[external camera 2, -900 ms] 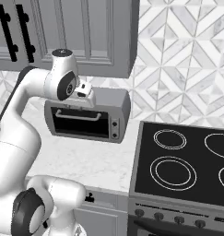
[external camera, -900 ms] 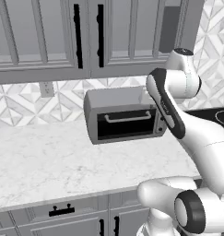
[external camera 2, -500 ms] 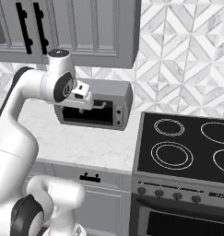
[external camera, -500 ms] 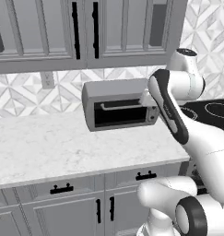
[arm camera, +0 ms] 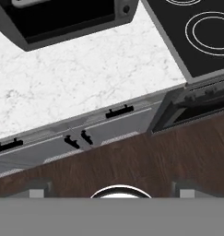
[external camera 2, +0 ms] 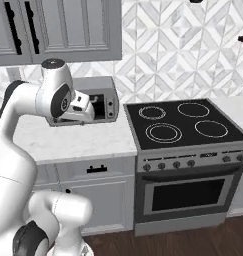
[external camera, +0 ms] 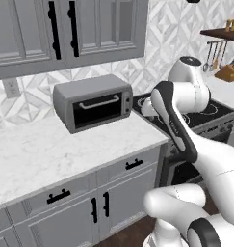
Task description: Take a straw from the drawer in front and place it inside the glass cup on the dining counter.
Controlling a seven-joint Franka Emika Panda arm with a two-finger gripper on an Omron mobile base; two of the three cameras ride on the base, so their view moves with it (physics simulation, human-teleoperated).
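Surveying the kitchen from just behind the robot, item by item.

Claw (arm camera: 111,191): open, its two tips set wide apart in the hand view, nothing between them. It hangs high above the wood floor (arm camera: 141,161), looking down on the cabinet fronts. It holds nothing.

Arm (external camera: 178,123): raised and folded, with the hand at about the height of the toaster oven (external camera: 93,103).

Drawer (arm camera: 125,116): closed. It is a shallow grey front with a black bar handle (arm camera: 119,110), set under the edge of the marble counter (external camera: 51,154), just beside the stove. A second, like front (external camera: 58,197) sits further along the same run. Which of the two the task means I cannot say for certain; the one nearest the stove lies most squarely under the hand.

Straw: by my reckoning inside the closed drawer, so hidden from where I stand.

Other fixtures: black cooktop (external camera 2: 183,122), oven door (external camera 2: 193,192), tall grey cabinet doors (external camera: 97,29).

Step in hand, as I judge it: the very start, lining up on the drawer, with nothing fetched yet.

Next move calls for: lowering the open claw to the bar handle, squaring the tips across it, closing firmly, then pulling straight out so the straw can be reached.
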